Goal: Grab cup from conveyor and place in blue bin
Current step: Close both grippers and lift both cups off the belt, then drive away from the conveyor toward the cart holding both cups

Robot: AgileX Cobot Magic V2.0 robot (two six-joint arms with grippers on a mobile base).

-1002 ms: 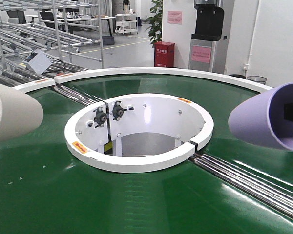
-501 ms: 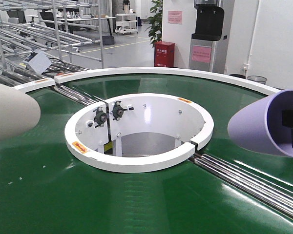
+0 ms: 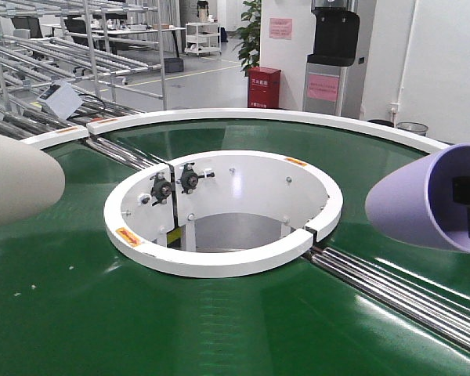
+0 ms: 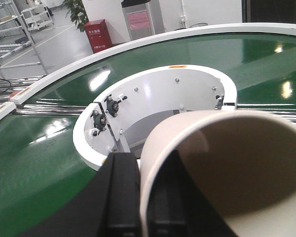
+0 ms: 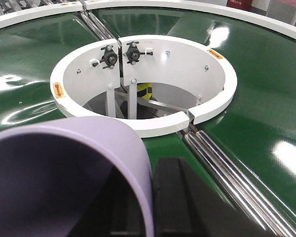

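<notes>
Beige cup (image 3: 19, 184) edges slightly outward and purple cup (image 3: 407, 200) dips slightly over last second, then both hold still. Left end effector (image 4: 139, 197) pinches beige cup wall, right end effector (image 5: 150, 205) pinches purple cup wall. Both cups held above conveyor (image 3: 219, 329). No blue bin in view; carry and drop likely remain.

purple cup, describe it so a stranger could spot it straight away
Find the large ring-shaped conveyor with the glossy dark-green belt and its white central ring. Right of that ring, a lavender plastic cup hangs on its side above the belt, rim held in the right gripper. Its only neighbour, the beige plastic cup at left, differs in colour.
</notes>
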